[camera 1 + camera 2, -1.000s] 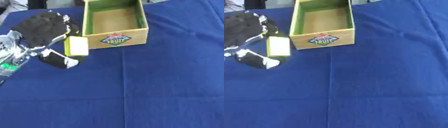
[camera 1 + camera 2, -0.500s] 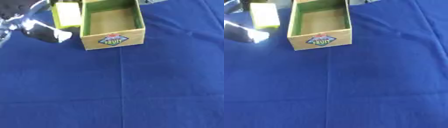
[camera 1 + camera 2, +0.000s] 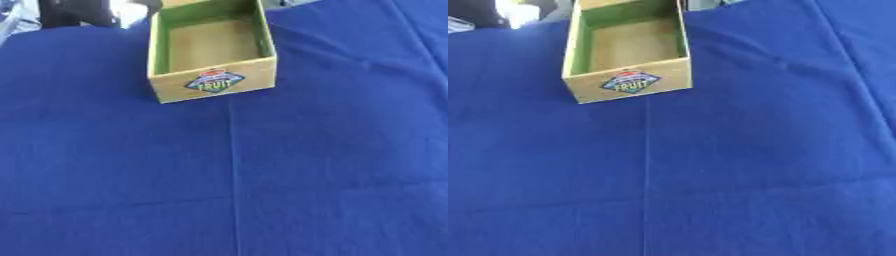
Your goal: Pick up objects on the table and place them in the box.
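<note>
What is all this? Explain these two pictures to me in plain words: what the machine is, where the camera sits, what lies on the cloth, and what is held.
The machine is a person-sized robot torso with two arms and hands, steered by a person. Both pictures come from a twin camera in its head, looking down: one from the left eye and one from the right, so they nearly match. A blue cloth-covered table fills the view. Toward its far side stands an open tan wooden box with green inner walls and a "FRUIT" label on its near wall. The part of its floor that shows is bare. No loose object shows on the cloth. The dark blurred shape at the top left edge is probably the robot's left hand; whether it holds anything cannot be told. The right hand is out of view.
</note>
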You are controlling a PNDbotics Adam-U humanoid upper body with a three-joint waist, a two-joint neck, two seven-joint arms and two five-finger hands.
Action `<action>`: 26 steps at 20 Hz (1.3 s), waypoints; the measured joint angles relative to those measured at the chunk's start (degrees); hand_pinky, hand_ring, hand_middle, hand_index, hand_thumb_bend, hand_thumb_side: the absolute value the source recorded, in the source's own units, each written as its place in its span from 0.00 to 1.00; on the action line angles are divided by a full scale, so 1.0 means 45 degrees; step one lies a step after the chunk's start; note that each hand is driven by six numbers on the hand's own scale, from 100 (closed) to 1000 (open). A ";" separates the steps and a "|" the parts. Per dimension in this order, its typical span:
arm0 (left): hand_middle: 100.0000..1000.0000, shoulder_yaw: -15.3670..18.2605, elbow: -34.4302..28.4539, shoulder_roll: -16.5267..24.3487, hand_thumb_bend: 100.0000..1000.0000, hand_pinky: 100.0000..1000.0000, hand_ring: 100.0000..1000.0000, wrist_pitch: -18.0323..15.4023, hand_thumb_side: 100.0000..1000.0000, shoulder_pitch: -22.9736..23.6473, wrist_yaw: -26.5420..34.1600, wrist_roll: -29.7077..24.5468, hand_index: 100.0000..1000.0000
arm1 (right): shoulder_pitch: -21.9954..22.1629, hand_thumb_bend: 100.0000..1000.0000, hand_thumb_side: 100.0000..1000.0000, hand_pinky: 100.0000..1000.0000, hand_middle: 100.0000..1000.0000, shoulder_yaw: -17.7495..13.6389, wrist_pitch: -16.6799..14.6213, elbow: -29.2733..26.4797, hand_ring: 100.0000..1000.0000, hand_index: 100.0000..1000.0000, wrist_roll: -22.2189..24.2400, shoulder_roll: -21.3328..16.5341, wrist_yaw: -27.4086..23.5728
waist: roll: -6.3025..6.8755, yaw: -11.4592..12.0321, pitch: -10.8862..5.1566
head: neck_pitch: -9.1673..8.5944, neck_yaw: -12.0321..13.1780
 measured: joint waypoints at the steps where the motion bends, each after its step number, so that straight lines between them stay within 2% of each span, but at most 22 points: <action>1: 0.27 -0.0011 0.0257 -0.0150 0.17 0.00 0.31 -0.0052 0.30 -0.0182 0.0010 -0.0057 0.40 | -0.0008 0.00 1.00 0.66 0.53 0.0007 -0.0020 0.0000 0.69 0.70 0.0016 -0.0011 0.0000 | 0.0001 -0.0014 0.0000 | -0.0012 0.0001; 13: 0.27 -0.0056 0.3448 -0.2035 0.16 0.00 0.31 -0.0662 0.33 -0.1986 -0.0351 -0.0851 0.40 | -0.0641 0.00 1.00 0.66 0.53 0.0222 -0.0294 0.0000 0.69 0.71 0.0216 -0.0086 -0.0118 | 0.0055 -0.0206 0.0065 | -0.1134 0.0071; 20: 0.27 0.0249 0.5326 -0.3174 0.15 0.01 0.31 -0.0955 0.34 -0.2784 -0.1304 -0.1056 0.40 | -0.0891 0.00 1.00 0.66 0.53 0.0302 -0.0369 0.0000 0.69 0.71 0.0306 -0.0086 -0.0188 | 0.0188 -0.0515 0.0309 | -0.1344 0.0194; 26: 0.27 0.0437 0.6899 -0.4081 0.15 0.04 0.33 -0.1251 0.35 -0.3322 -0.2239 -0.1073 0.41 | -0.1059 0.00 1.00 0.66 0.53 0.0341 -0.0415 0.0000 0.69 0.71 0.0363 -0.0086 -0.0216 | 0.0276 -0.0703 0.0425 | -0.1360 0.0282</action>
